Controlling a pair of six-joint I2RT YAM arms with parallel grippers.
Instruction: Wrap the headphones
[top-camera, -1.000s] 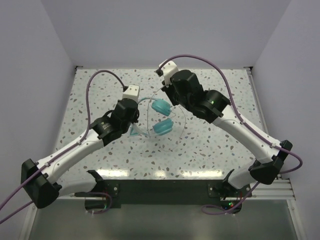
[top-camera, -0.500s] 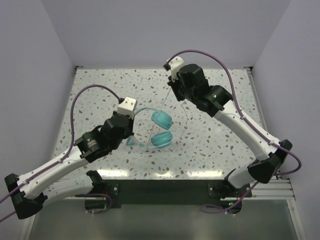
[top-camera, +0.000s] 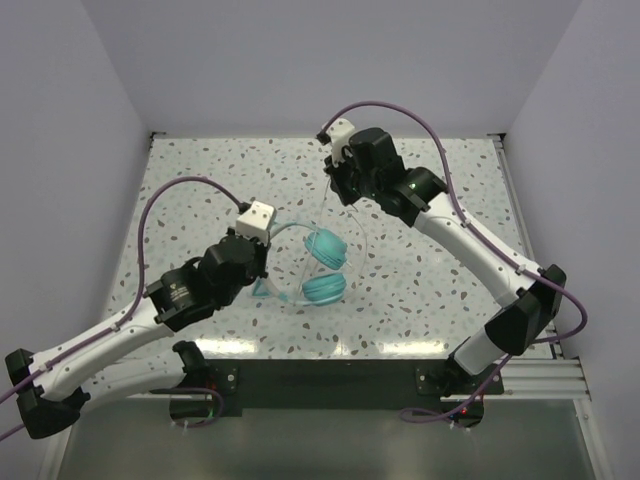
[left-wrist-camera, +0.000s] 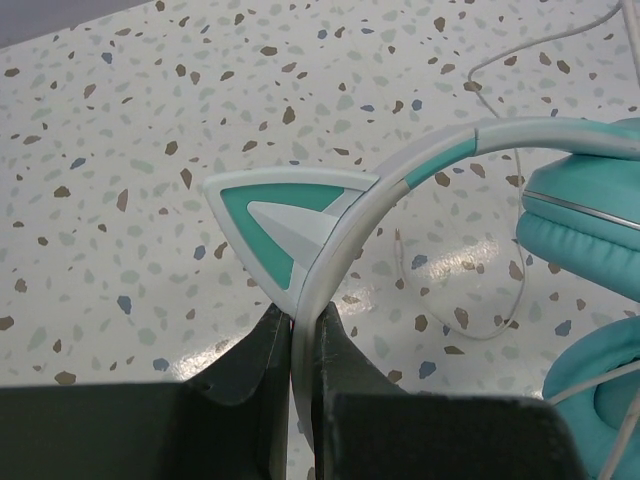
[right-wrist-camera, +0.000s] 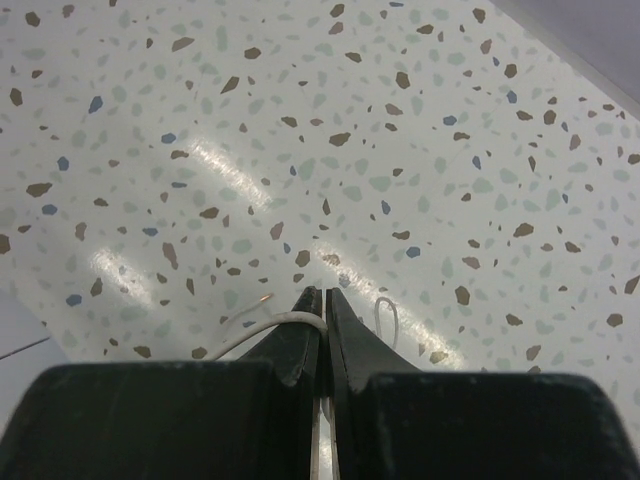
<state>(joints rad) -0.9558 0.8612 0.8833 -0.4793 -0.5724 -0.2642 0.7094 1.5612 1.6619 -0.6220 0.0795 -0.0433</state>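
The turquoise headphones hang over the middle of the table, two teal earcups one above the other. My left gripper is shut on the pale headband, next to its teal triangular piece; an earcup shows at the right. My right gripper is up at the back, shut on the thin whitish cord, which curves out to the left of the fingertips. The cord runs down from it to the earcups.
The speckled table lies under both arms, with white walls on three sides. Thick purple arm cables loop over each arm. A dark ledge with the arm bases runs along the near edge.
My right gripper has come down a little with the cord. My left gripper has drawn the headband toward the near left. The earcups have shifted slightly.
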